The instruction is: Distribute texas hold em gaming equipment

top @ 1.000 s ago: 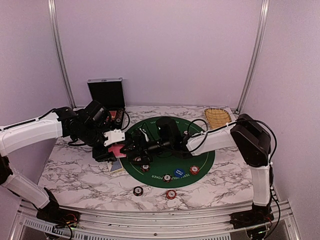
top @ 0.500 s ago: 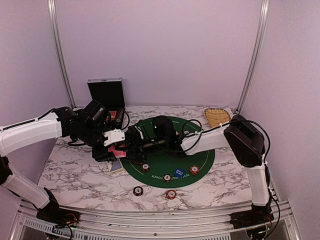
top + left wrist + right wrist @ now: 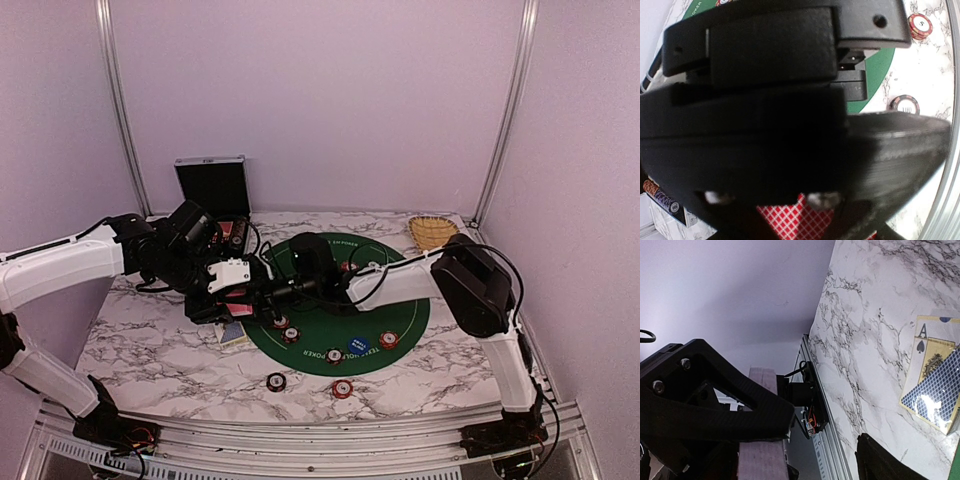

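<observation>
Your left gripper point(image 3: 238, 292) was clamped on the pink-red-backed cards point(image 3: 805, 221), held above the marble table point(image 3: 150, 350) just off the left rim of the green mat point(image 3: 405, 305). The left wrist view only gave you a strip of red check pattern low in frame. The rest was blocked by the right gripper point(image 3: 263, 293) sitting right at the lens, so I couldn't tell the cards' long axis or which way they pointed, and the top view hid them too. Your right gripper reached leftward across the mat, nose to nose with the left one, jaws apart, with bare marble showing between its fingers point(image 3: 715, 405). Couldn't tell whether it touched the cards. Near the two grippers a cream ace-of-spades card point(image 3: 926, 347) lay flat on the table, long axis roughly near-to-far in the top view, with a blue-backed card point(image 3: 935, 392) skewed across it. Several poker chips point(image 3: 388, 340) and the blue button point(image 3: 359, 345) lay on the near part of the mat. Two more chips point(image 3: 276, 381) lay off it on the marble.
</observation>
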You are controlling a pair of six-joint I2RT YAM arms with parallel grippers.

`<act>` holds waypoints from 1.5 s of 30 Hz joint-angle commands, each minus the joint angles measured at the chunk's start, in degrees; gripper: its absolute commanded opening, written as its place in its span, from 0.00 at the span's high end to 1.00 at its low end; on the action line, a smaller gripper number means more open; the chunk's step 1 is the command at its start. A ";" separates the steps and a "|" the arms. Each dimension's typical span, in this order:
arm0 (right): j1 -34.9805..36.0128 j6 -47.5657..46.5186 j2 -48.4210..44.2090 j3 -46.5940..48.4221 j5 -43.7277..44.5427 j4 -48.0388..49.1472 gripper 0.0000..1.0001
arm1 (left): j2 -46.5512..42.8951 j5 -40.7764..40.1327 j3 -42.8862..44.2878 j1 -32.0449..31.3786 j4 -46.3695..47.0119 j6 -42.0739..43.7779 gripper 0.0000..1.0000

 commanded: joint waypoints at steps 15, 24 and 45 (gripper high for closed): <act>-2.12 -10.54 -4.34 -2.11 2.25 -15.00 0.30 | -1.59 -0.63 1.75 -0.28 0.89 0.79 1.00; -2.42 -11.15 -5.81 -2.91 2.18 -15.66 0.35 | -2.30 -0.92 0.97 -0.27 0.93 0.61 1.00; -3.72 -13.06 -12.12 -6.13 3.55 -18.46 0.60 | -2.42 -1.47 0.38 -0.27 1.08 0.64 1.00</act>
